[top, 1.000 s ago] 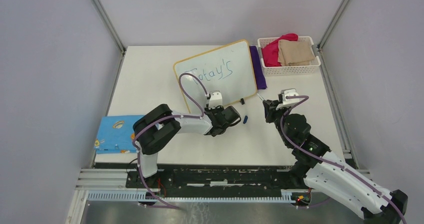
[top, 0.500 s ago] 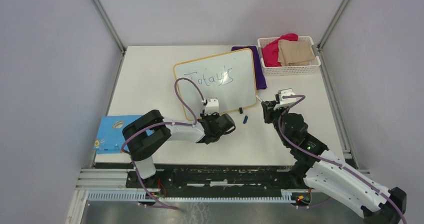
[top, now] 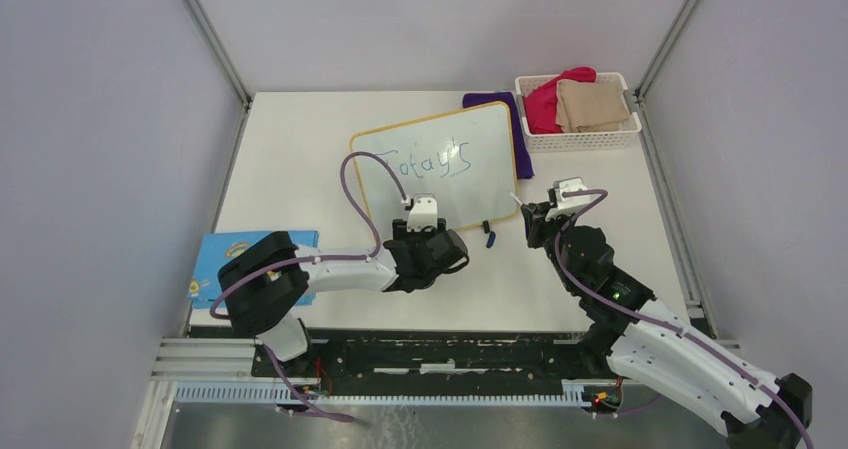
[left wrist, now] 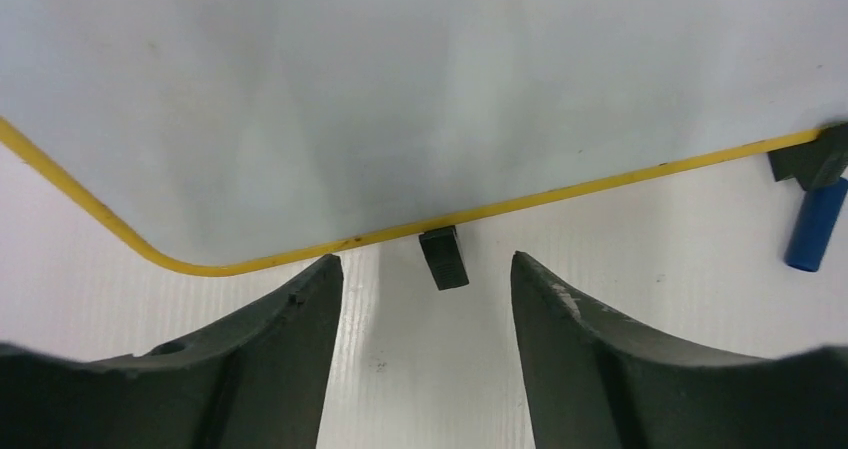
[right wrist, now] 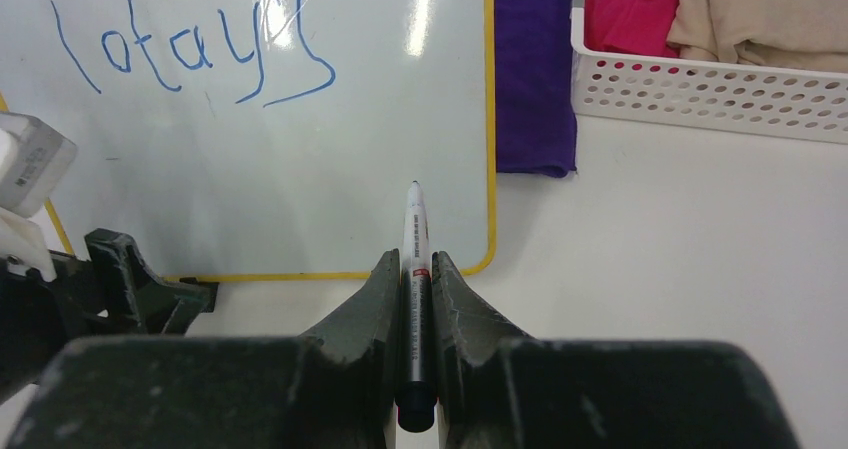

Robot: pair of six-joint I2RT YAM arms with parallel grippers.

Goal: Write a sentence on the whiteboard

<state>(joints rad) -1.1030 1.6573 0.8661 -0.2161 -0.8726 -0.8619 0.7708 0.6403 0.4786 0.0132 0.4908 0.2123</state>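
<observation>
The whiteboard (top: 440, 184) lies flat mid-table, with blue handwriting (top: 428, 159) on its far half; only one line shows. My left gripper (top: 425, 234) is open and empty at the board's near edge. In the left wrist view its fingers (left wrist: 300, 319) straddle one black foot (left wrist: 443, 257) without touching it. My right gripper (top: 533, 224) is shut on a marker (right wrist: 415, 239), tip bare and hovering over the board's near right corner (right wrist: 470, 239). The writing also shows in the right wrist view (right wrist: 190, 54). A blue cap (top: 490, 238) lies on the table beside the second foot (left wrist: 812, 157).
A white basket (top: 578, 137) with red and tan cloths stands at the far right. A purple cloth (top: 490, 99) lies partly under the board's far right edge. A blue booklet (top: 240, 264) lies at the near left. Grey walls enclose the table.
The whiteboard has slid nearer and turned slightly, uncovering more purple cloth. My left arm has drawn back toward the near left. The right gripper has barely moved.
</observation>
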